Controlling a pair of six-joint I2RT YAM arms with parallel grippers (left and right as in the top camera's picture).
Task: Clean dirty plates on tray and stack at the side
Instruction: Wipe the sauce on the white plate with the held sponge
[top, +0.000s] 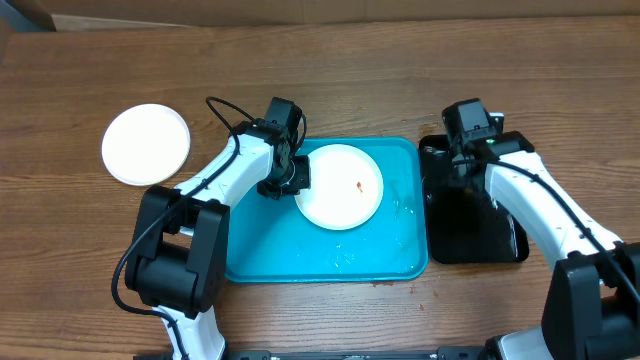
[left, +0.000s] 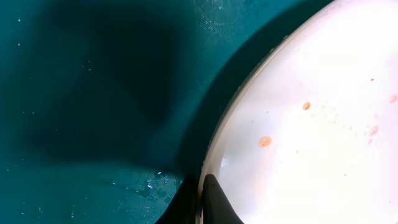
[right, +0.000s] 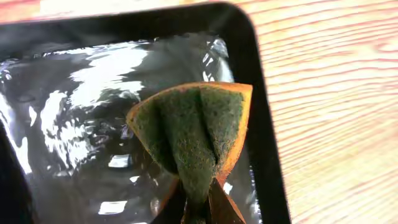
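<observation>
Overhead, my left tool (top: 296, 178) is clamped narrow on the left rim of the dirty plate (top: 342, 187), which lies flat in the upper middle of the turquoise tray (top: 300, 262). An orange-red smear (top: 359, 185) sits near the plate's centre. From the left wrist I see my fingers (left: 217, 208) pinching only the very edge of the rim, with pale orange spots on the white surface and droplets on the tray floor beside it. A second plate (top: 146, 144) that looks clean rests on the tabletop (top: 400, 60) well to the left of the tray; I see no third plate.

My right tool (right: 198, 205) is closed on a folded sponge (right: 193, 130), green scouring side out and orange at the edges. It hangs over the black tray (top: 452, 232), which holds a shallow film of water (right: 93, 81).

My judgement is that the scrub comes next, and several things could spoil it:

- **Losing the rim:** my hold is shallow and everything looks wet, so pressing down with the sponge could pull the rim out of my left tool or tip the plate.
- **A floppy sponge:** I hold it by its narrow folded end, so the wide part may bend instead of scrubbing, and the smear would survive.
- **Dripping:** carrying a soaked sponge across could leave water on the rims of the two trays.
- **Crowding:** both tools would work over one small plate and might knock together.
</observation>
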